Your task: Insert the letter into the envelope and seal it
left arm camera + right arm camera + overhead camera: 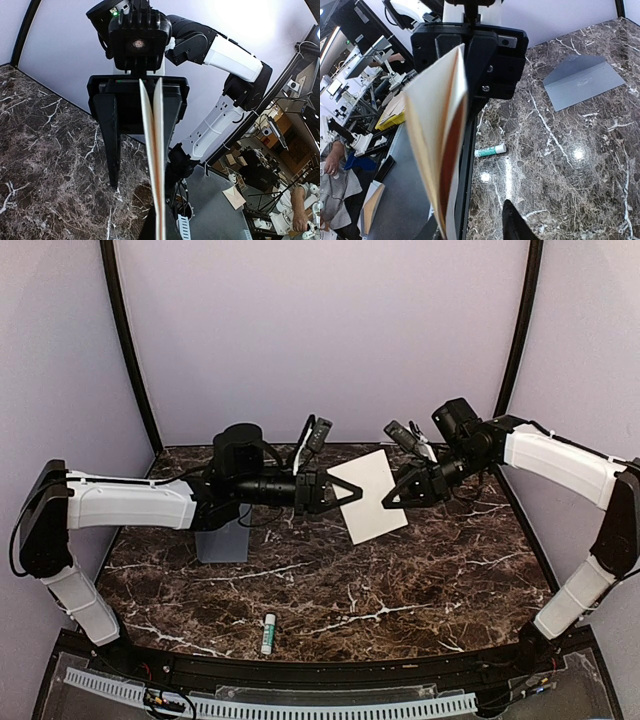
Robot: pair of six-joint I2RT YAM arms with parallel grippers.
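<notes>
We find the dark marble table (400,600) carrying both arms, which meet above its middle. Between them the letter (372,495), a pale sheet folded in two, is held clear of the surface and tilted. The envelope (222,540) lies flat on the table at far left, beneath the left arm, flap open, well apart from the letter. The left gripper (340,493) is fully closed on the letter's left edge, both leaves pinched between its fingers. The right gripper (390,503) meets the letter's right edge; its jaws are open and do not grip the sheet. A glue stick (268,633) lies near the front edge, left of centre.
</notes>
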